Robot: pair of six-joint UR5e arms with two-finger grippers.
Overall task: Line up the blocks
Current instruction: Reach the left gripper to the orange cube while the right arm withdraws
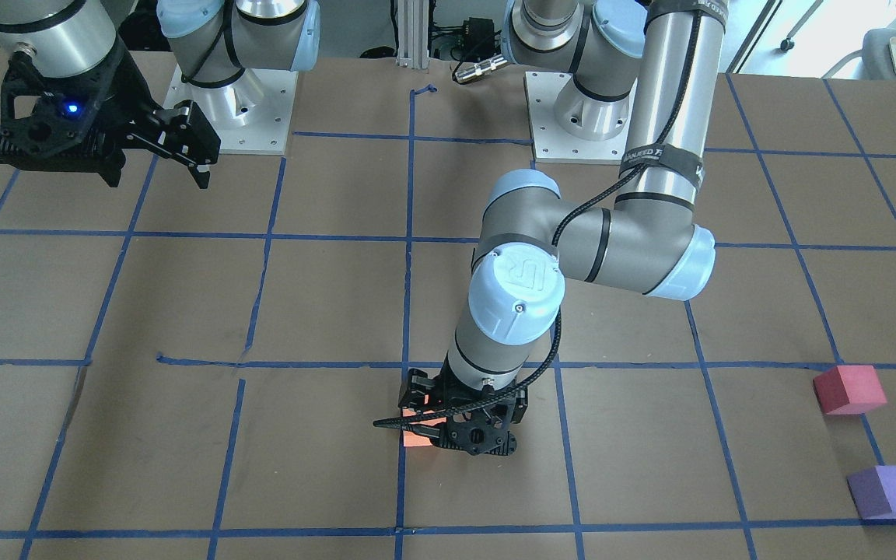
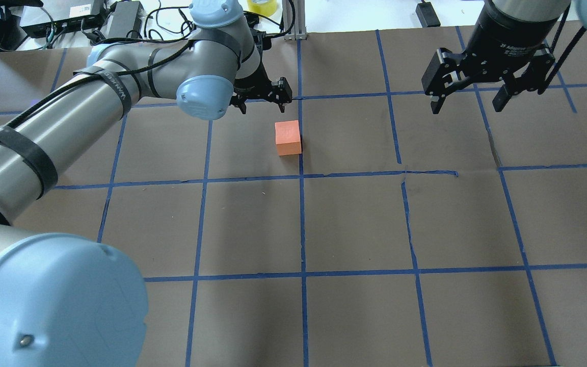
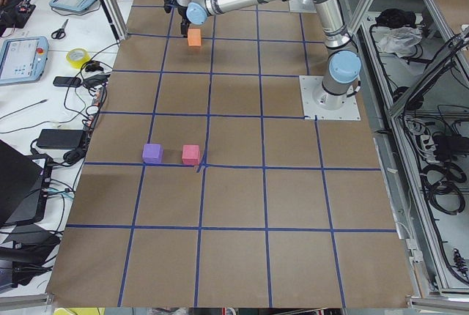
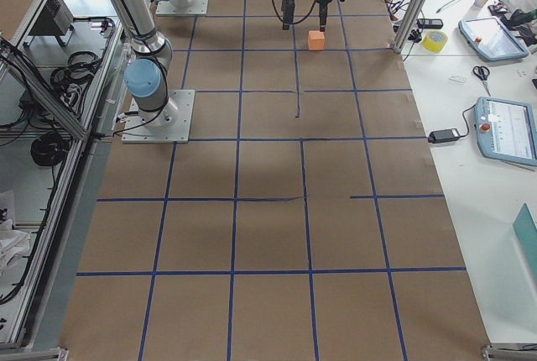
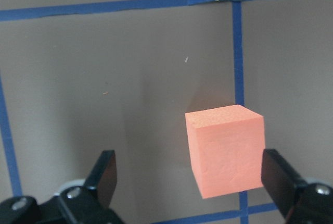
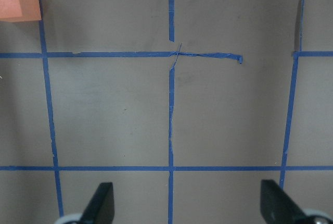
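Observation:
The orange block [image 2: 288, 137] sits on the brown table beside a blue tape line. My left gripper [image 2: 262, 99] hovers over it, open. In the left wrist view the block [image 5: 226, 148] lies between the two fingers, nearer the right finger [image 5: 278, 179], touching neither. In the front view the gripper [image 1: 460, 432] hides most of it [image 1: 415, 438]. The pinkish-red block [image 1: 848, 389] and the purple block [image 1: 887, 491] sit side by side, far off toward my left. My right gripper [image 2: 469, 104] is open and empty, raised over the table.
Blue tape marks a grid [image 2: 302, 275] on the table. My left arm's forearm [image 1: 596, 249] reaches out over the table. The arm bases [image 1: 234, 101] stand at my edge. Cables and a yellow tape roll [image 2: 264, 6] lie beyond the far edge.

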